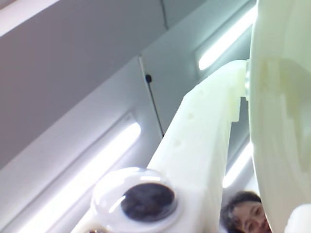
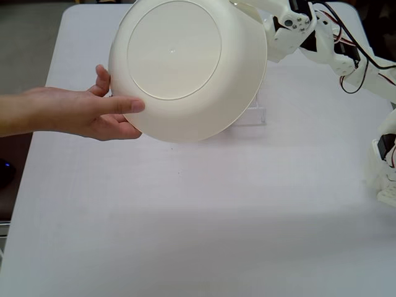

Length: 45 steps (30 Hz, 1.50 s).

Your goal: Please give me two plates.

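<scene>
The cream-white plate [image 2: 185,68] is held up in the air above the table, tilted with its flat round base facing the fixed camera. My gripper [image 2: 267,28] is shut on its upper right rim, with the fingertips hidden behind the plate. A person's hand [image 2: 93,114] reaches in from the left, its thumb on the plate's lower left rim. In the wrist view the plate [image 1: 282,121] fills the right edge, and my gripper [image 1: 247,77] clamps its rim beside the white finger [image 1: 199,141]. The orange plate is out of view.
A clear plastic stand [image 2: 252,115] sits on the white table [image 2: 204,223] just under the plate. My arm and its cables [image 2: 346,55] run along the right side. The wrist view looks up at ceiling lights [image 1: 82,179] and a person's face [image 1: 245,216].
</scene>
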### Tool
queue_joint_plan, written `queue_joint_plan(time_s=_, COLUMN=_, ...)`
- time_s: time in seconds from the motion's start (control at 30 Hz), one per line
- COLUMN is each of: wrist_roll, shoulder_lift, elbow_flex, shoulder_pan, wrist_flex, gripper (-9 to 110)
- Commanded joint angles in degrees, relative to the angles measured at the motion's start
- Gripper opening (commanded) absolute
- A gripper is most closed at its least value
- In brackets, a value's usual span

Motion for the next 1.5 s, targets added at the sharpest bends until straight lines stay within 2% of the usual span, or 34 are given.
queue_joint_plan(time_s=0.0, wrist_roll=-0.7, shoulder_lift=1.0, elbow_flex=-0.9, shoulder_pan=-0.4, wrist_flex=-1.9, gripper=0)
queue_joint_plan(time_s=0.1, wrist_roll=-2.2, shoulder_lift=1.0, elbow_flex=-0.7, shoulder_pan=-0.3, wrist_flex=-0.7, gripper=0)
queue_joint_plan(time_s=0.23, wrist_roll=-5.4, shoulder_lift=1.0, elbow_flex=-0.6, shoulder_pan=-0.2, wrist_flex=2.8, gripper=24)
queue_joint_plan(time_s=0.37, wrist_roll=-7.5, shoulder_lift=1.6, elbow_flex=-0.6, shoulder_pan=-0.2, wrist_flex=9.2, gripper=36)
queue_joint_plan(time_s=0.77, wrist_roll=-12.7, shoulder_lift=8.0, elbow_flex=-0.6, shoulder_pan=3.7, wrist_flex=33.2, gripper=42)
queue_joint_plan(time_s=0.97, wrist_roll=-15.3, shoulder_lift=11.6, elbow_flex=-0.6, shoulder_pan=6.7, wrist_flex=46.5, gripper=32)
queue_joint_plan(time_s=1.07, wrist_roll=-14.7, shoulder_lift=12.5, elbow_flex=0.3, shoulder_pan=10.3, wrist_flex=52.7, gripper=16)
queue_joint_plan(time_s=1.17, wrist_roll=-15.8, shoulder_lift=13.8, elbow_flex=3.9, shoulder_pan=13.4, wrist_flex=54.1, gripper=0)
queue_joint_plan(time_s=1.3, wrist_roll=-18.7, shoulder_lift=14.9, elbow_flex=9.5, shoulder_pan=18.5, wrist_flex=54.2, gripper=0)
queue_joint_plan(time_s=1.47, wrist_roll=-27.0, shoulder_lift=15.7, elbow_flex=14.8, shoulder_pan=24.6, wrist_flex=54.2, gripper=1)
